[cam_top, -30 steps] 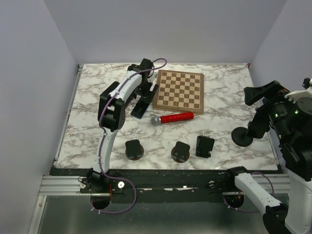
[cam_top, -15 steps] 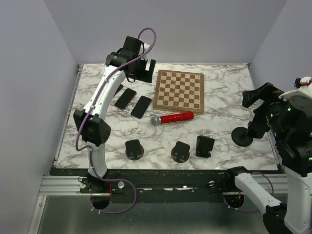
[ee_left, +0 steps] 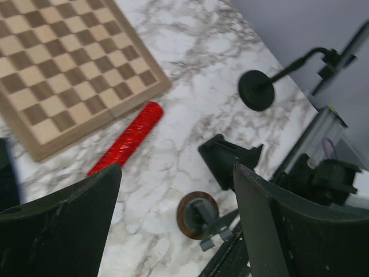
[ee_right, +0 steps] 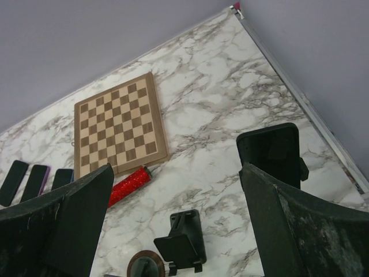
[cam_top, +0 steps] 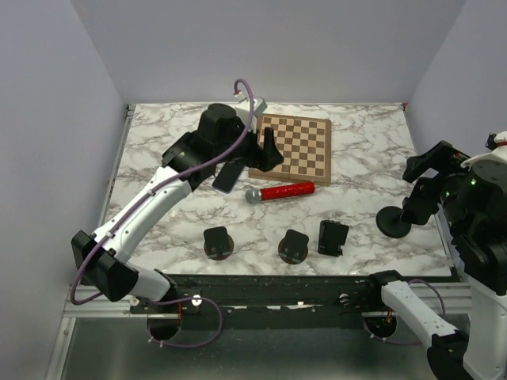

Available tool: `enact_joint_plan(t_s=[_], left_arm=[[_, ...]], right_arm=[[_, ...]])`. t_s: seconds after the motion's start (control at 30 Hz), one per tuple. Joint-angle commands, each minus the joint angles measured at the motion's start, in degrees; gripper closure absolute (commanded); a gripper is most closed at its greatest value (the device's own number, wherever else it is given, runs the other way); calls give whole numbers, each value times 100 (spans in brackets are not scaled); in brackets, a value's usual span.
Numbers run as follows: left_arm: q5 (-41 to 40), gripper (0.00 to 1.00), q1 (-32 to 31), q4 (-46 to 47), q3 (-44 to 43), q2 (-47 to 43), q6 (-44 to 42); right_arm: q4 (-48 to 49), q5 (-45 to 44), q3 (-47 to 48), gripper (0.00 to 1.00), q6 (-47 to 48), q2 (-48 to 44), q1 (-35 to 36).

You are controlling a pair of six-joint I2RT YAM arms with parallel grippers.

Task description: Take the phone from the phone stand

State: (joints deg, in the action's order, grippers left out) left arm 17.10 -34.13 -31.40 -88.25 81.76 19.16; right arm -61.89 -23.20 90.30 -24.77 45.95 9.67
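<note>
Phones (ee_right: 36, 182) lie fully visible only from right wrist.

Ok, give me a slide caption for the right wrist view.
Open right pincer above the marble table, facing the upright phone, with chessboard and red cylinder beyond.

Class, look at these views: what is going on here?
Two robot arms work over a marble table. Three loose phones lie flat left of the chessboard. The left gripper hovers open and empty near the board. The right gripper, open, hangs near a phone clipped in its stand by the right edge; not yet removed.
</note>
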Motion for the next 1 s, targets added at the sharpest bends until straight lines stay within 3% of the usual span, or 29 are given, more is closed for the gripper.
enact_joint_plan(t_s=[0.0, 0.13, 0.33, 0.57, 0.97], left_arm=[[553, 14, -795, 2401, 1024, -564, 679], [677, 14, -1504, 3656, 1387, -398, 1009], [788, 12, -2365, 4915, 1189, 410, 1297], [904, 12, -2676, 5196, 813, 774, 1450], [1051, 4, -2768, 5129, 1836, -237, 1542]], right_arm=[[-694, -559, 33, 0, -18, 25, -20], [-904, -985, -316, 0, -329, 61, -18], [-772, -1568, -773, 0, -677, 167, -22], [-423, -1941, -1051, 0, -654, 389, -19], [949, -2225, -2010, 0, -450, 520, -97]])
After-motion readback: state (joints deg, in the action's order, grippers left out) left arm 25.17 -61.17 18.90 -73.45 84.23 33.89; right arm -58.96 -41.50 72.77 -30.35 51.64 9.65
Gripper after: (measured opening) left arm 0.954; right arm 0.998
